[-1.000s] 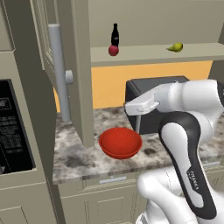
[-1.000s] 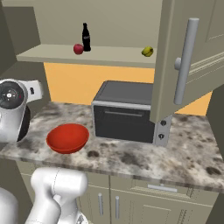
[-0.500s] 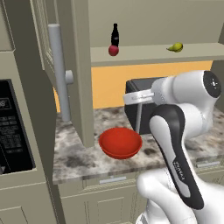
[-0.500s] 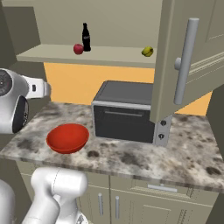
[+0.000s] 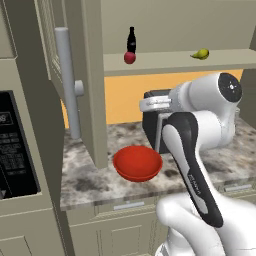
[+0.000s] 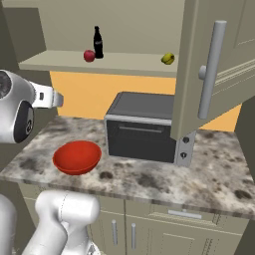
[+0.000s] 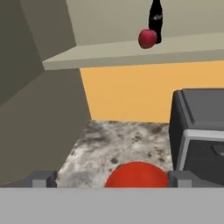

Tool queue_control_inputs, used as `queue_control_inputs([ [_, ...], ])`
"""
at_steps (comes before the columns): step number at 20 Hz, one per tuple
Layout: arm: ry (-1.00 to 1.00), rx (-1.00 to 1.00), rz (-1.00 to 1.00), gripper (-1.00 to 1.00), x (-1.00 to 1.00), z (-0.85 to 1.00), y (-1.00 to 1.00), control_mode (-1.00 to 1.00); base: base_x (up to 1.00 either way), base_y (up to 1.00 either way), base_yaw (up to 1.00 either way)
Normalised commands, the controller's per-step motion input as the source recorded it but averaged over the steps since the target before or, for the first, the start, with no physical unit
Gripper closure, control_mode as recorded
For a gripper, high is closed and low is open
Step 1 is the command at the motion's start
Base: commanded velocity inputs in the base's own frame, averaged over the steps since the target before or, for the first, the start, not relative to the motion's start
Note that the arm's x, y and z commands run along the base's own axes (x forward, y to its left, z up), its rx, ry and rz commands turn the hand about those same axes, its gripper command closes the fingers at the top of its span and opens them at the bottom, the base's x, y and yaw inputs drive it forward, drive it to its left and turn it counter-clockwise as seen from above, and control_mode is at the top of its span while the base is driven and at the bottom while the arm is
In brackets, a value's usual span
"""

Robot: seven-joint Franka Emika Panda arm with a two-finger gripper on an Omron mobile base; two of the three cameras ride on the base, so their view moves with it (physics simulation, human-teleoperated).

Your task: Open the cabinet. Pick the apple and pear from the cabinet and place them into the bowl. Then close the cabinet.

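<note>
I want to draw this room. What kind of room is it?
It looks like a kitchen. There is an open wall cabinet with an apple and a pear on its shelf, a speckled stone counter with a red bowl, and a small dark oven.

The gripper (image 7: 111, 178) has its two finger tips (image 7: 43, 178) spread wide at the bottom, nothing between them but the top of the red bowl (image 7: 136, 174), which sits on the speckled counter (image 7: 118, 140). A dark toaster oven (image 7: 199, 131) stands at the counter's right side. Above, on the cabinet shelf (image 7: 131, 50), the apple (image 7: 147, 38) rests near the front edge, just in front of a dark bottle (image 7: 155, 19). An open cabinet door (image 7: 35, 92) fills the left.
</note>
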Motion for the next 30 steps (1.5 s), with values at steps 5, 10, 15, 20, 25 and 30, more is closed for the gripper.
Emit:
queue_control_inputs([
  [5,0.03,0.01,-0.07,-1.0,0.17,0.0,-0.11,-1.0,0.0,0.0,0.0],
  [10,0.0,0.0,-0.06,-1.0,0.13,0.03,-0.02,-1.0,0.0,0.0,0.0],
  [15,0.0,0.0,-0.03,-1.0,0.26,0.14,-0.01,-1.0,0.0,0.0,0.0],
  [20,0.02,0.0,-0.01,-1.0,0.32,0.2,-0.04,-1.0,0.0,0.0,0.0],
  [25,0.02,0.0,-0.02,-1.0,0.28,0.17,-0.02,-1.0,0.0,0.0,0.0],
  [30,0.0,-0.01,-0.05,-1.0,0.25,0.05,0.0,-1.0,0.0,0.0,0.0],
])
